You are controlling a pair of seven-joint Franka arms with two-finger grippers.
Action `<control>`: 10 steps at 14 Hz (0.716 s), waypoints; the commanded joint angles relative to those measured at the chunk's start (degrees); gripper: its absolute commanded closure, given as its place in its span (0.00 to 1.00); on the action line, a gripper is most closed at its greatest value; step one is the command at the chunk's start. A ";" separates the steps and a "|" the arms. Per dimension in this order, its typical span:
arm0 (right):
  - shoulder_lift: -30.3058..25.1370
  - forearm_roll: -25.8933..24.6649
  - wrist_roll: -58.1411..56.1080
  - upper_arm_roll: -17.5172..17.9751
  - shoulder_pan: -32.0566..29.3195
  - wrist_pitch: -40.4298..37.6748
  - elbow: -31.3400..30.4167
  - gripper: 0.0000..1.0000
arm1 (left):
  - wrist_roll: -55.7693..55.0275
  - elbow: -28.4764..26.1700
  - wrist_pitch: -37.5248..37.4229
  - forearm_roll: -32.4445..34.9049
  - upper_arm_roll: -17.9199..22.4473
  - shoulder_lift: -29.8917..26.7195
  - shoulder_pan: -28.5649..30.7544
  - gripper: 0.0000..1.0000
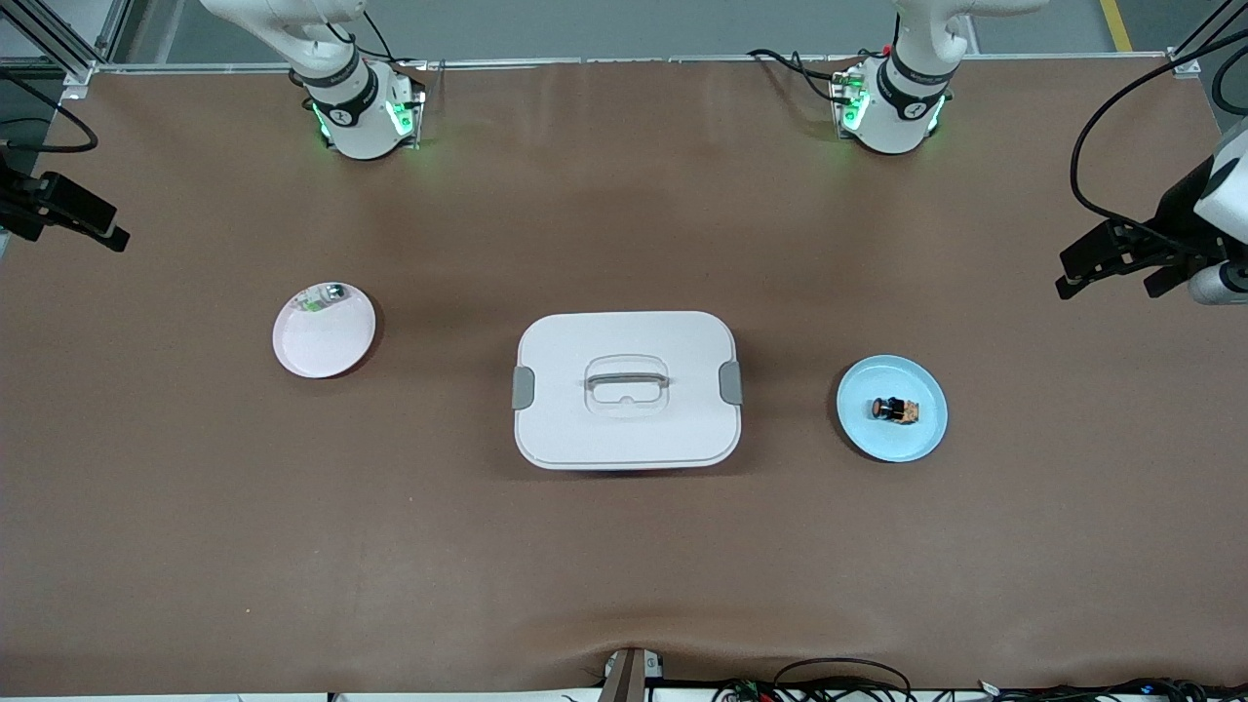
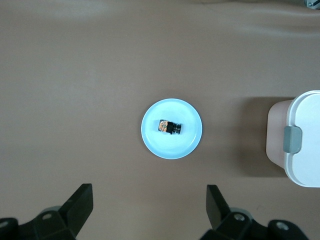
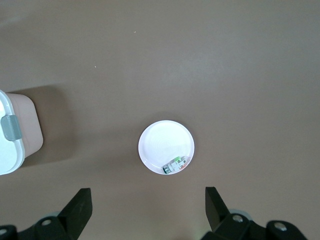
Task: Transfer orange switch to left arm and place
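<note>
The orange switch [image 1: 895, 409] [image 2: 169, 127], a tiny black cylinder with an orange-tan end, lies on its side on a light blue plate [image 1: 863, 434] [image 2: 155, 142] toward the left arm's end of the table. The white box [image 1: 627, 429] [image 2: 305, 165] [image 3: 10, 160] with grey clips stands mid-table, between the two plates. My left gripper [image 1: 1111, 286] [image 2: 150, 200] hangs high over the table beside the blue plate, open and empty. High up by the pale pink plate [image 1: 317, 351] [image 3: 160, 142], my right gripper [image 1: 78, 226] [image 3: 149, 202] is open and empty.
A small silvery-green component [image 1: 327, 294] [image 3: 176, 164] lies at the rim of the pale pink plate, toward the right arm's end. Brown tabletop surrounds the box and both plates. Cables run along the table edge nearest the front camera.
</note>
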 commanded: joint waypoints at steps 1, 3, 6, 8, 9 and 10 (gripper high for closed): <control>-0.93 0.49 1.07 0.51 -0.54 -0.16 -0.65 0.00 | 0.24 1.80 -1.37 0.08 0.72 -0.86 -0.23 0.00; -0.93 0.40 1.07 0.51 -0.45 -0.34 -0.65 0.00 | 0.06 1.80 -1.55 0.08 0.89 -0.86 -0.23 0.00; -0.93 0.40 1.07 0.51 -0.54 -0.25 -0.65 0.00 | 0.24 1.80 -3.13 0.17 1.07 -0.77 -0.14 0.00; -0.93 0.40 1.07 0.51 -0.54 -0.25 -0.65 0.00 | 0.59 1.80 -5.31 0.17 1.07 -0.68 -0.14 0.00; -0.93 0.40 0.99 0.51 -0.54 -0.16 -0.65 0.00 | 0.76 1.80 -6.54 0.17 1.07 -0.68 -0.14 0.00; -0.93 0.40 1.07 0.51 -0.62 -0.16 -0.65 0.00 | 0.85 1.80 -7.17 0.17 1.07 -0.59 -0.14 0.00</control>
